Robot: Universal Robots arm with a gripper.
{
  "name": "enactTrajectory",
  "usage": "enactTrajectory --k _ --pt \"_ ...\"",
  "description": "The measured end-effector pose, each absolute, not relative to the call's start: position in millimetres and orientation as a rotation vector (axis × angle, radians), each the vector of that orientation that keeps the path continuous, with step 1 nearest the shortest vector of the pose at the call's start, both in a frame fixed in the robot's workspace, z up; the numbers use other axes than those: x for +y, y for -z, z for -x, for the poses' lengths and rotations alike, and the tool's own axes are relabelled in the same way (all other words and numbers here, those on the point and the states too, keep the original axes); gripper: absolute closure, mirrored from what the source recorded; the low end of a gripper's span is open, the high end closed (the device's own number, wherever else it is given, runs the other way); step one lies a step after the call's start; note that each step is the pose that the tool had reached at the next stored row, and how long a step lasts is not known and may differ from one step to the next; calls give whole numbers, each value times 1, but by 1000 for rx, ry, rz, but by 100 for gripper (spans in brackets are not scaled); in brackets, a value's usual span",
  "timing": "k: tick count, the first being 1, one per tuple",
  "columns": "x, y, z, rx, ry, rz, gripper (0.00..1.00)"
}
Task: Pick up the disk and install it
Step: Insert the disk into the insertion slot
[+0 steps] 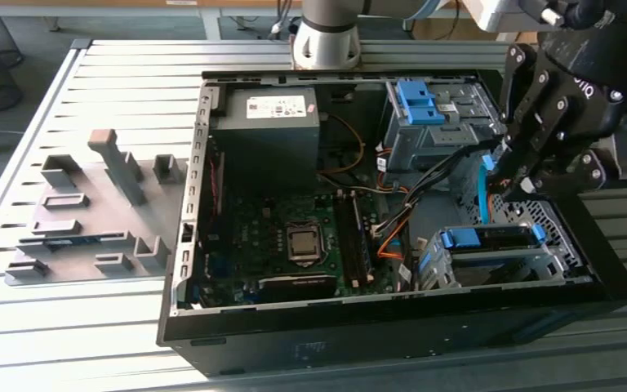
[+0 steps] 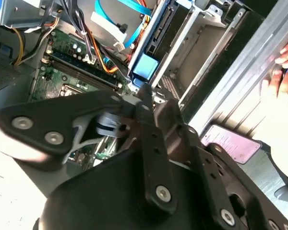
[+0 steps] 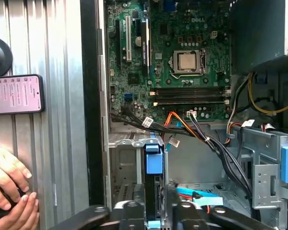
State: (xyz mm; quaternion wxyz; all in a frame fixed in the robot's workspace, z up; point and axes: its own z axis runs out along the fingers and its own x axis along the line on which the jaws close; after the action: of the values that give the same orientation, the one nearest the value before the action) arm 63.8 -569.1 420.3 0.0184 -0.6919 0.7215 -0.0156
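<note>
The disk (image 3: 153, 165) stands on edge with a blue rail end showing, and my gripper (image 3: 154, 203) is part open above it, holding nothing. The disk sits in the grey drive bay (image 3: 127, 163) at the case's corner, down in the slot. The exterior view has my gripper (image 1: 499, 184) on that view's right inside the open computer case (image 1: 401, 327). The disk's blue edge (image 1: 482, 192) rests in the lower bay (image 1: 499, 257). The second wrist view looks past the fingers (image 2: 144, 96) to the disk (image 2: 145, 67), which lies along the bay wall.
Bundled cables (image 3: 201, 139) run beside the bay, over the motherboard (image 1: 291, 237). A grey power supply (image 1: 270, 122) and an upper bay with blue brackets (image 1: 423, 106) sit at the back. A person's hands (image 3: 9, 191) and a phone (image 3: 14, 93) rest outside the case. A grey fixture (image 1: 95, 212) lies on the table.
</note>
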Motion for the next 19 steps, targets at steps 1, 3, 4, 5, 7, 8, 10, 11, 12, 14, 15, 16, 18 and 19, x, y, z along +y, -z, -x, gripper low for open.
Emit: enactTrajectory --k 1,3,4,5,7,8,10,11,12,14,15,16,18,19 --pt "-569 -418 -64 2241 49 2149 70" --pt "-569 -415 -64 2241 49 2149 81" --pt "-569 -413 -64 2241 49 2149 81" --pt "-569 -411 -64 2241 49 2149 87" --pt "-569 -408 -64 2241 48 2149 89" --pt "-569 -408 -64 2240 50 2149 89" --pt "-569 -408 -64 2239 52 2147 89" --pt "-569 -408 -64 2240 51 2148 89" --pt "-569 -408 -64 2246 38 2153 89" --pt "-569 -407 -65 2252 25 2160 89" --pt "-569 -406 -65 2252 25 2160 89" --pt "-569 -404 -65 2252 25 2160 89" --pt "-569 -400 -65 2252 25 2160 89" --pt "-569 -399 -65 2252 25 2160 89"
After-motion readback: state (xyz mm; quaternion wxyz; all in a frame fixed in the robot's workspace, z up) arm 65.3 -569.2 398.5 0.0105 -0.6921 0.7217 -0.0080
